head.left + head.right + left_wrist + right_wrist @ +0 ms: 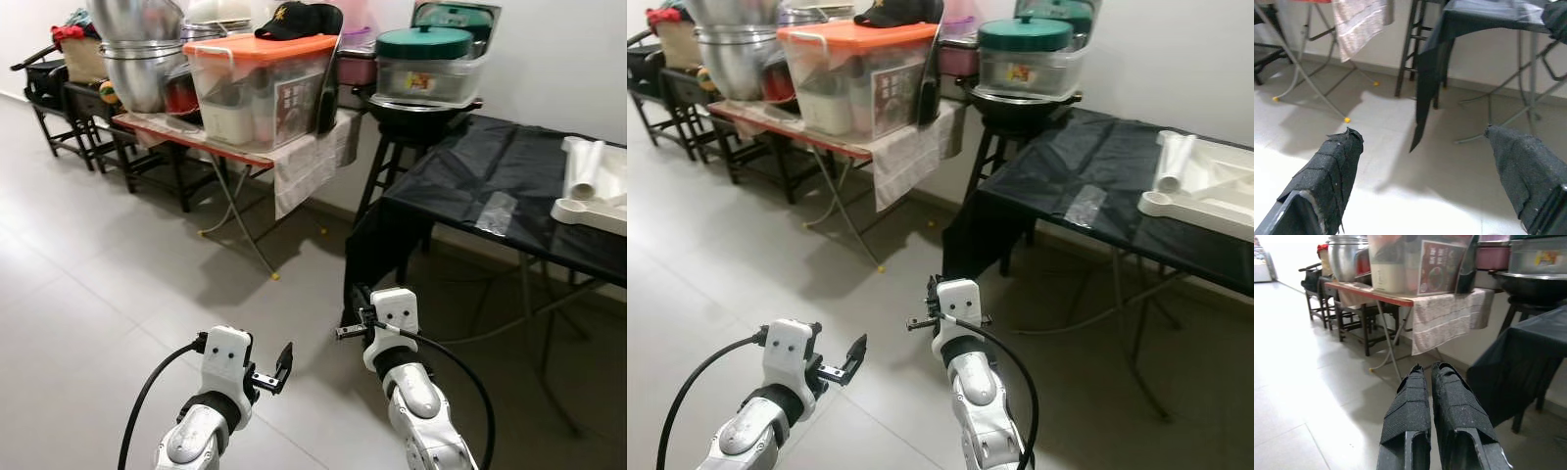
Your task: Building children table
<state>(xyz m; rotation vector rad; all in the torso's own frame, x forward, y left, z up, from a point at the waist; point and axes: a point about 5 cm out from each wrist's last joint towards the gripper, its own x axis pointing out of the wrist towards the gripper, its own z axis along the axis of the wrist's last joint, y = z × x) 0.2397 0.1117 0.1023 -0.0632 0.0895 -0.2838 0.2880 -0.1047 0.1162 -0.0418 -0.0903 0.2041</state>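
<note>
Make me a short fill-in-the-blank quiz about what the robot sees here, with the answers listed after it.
1. The black cap rests on the storage box's ____ lid.
2. The left gripper's fingers are ____.
3. The right gripper's fingers are ____.
4. The white table parts lie on a table covered with a ____ sheet.

Answers: orange; open; shut; black
</note>
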